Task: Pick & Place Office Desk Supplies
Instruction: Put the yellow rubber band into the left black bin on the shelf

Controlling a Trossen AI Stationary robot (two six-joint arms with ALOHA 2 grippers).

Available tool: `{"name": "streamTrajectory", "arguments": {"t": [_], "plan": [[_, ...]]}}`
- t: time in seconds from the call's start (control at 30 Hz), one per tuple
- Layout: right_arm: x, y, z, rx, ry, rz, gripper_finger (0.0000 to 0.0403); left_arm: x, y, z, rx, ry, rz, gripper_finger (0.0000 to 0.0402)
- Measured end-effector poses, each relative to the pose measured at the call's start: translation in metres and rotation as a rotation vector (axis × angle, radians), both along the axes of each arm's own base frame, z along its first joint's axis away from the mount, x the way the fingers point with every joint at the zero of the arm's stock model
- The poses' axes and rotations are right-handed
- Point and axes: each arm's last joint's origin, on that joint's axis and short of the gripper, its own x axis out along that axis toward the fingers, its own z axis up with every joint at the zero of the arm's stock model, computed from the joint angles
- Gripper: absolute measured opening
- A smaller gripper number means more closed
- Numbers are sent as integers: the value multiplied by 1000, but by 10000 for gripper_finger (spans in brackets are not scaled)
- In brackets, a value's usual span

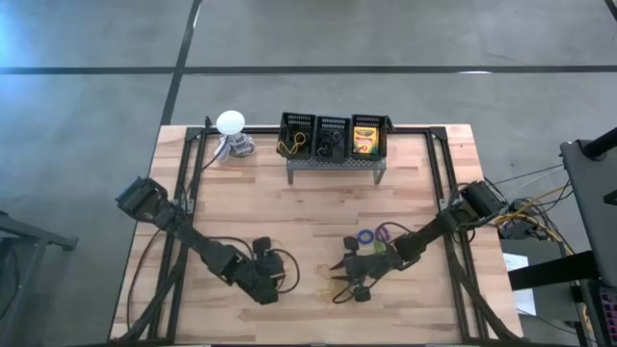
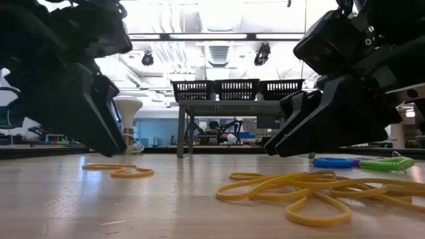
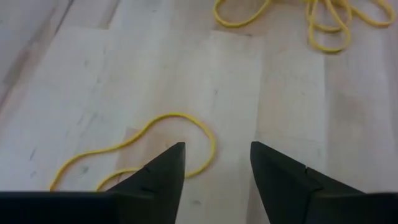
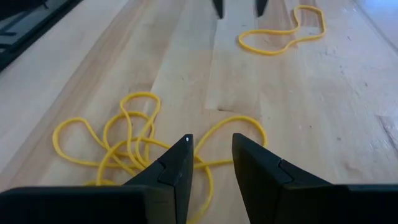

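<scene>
A single yellow rubber band [image 3: 158, 140] lies flat on the wooden table, just ahead of my left gripper [image 3: 216, 152]. That gripper is open and slants down over the band's near end. A tangle of several yellow rubber bands [image 4: 127, 146] lies flat under my right gripper [image 4: 211, 142], which is also open and held low over it. In the low view both grippers' fingertips hang just above the tabletop, the left [image 2: 109, 143] by the single band [image 2: 119, 172], the right [image 2: 275, 146] behind the tangle [image 2: 312, 189]. The two grippers face each other near the table's near edge.
Blue [image 2: 332, 162] and green [image 2: 388, 163] coiled rings lie to the right of the tangle. At the far edge a grey perforated stand [image 1: 335, 164] carries three black baskets; the right one holds a crayon box [image 1: 365, 140]. A white ball-shaped object [image 1: 229, 122] stands at the far left.
</scene>
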Motion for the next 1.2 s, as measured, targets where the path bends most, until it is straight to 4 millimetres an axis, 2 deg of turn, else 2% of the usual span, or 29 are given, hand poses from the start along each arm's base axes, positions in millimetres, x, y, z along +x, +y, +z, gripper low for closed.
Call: {"name": "streamTrajectory", "arguments": {"t": [0.23,0.43,0.73,0.9,1.03,1.2], "plan": [[0,0,-1,-3,3,1,98,1,4,-15,27,-54,-36,175],[0,-1,-1,-8,1,3,91,0,10,-24,54,-41,-18,132],[0,-1,-1,-8,1,3,79,6,6,-38,45,-30,-47,77],[0,0,-1,-8,1,4,72,11,2,-34,31,-17,-80,11],[0,0,-1,-9,1,4,68,18,-3,-24,5,-18,-105,3],[-1,0,-1,-8,1,5,70,24,-9,15,-58,-133,-154,2]]}}
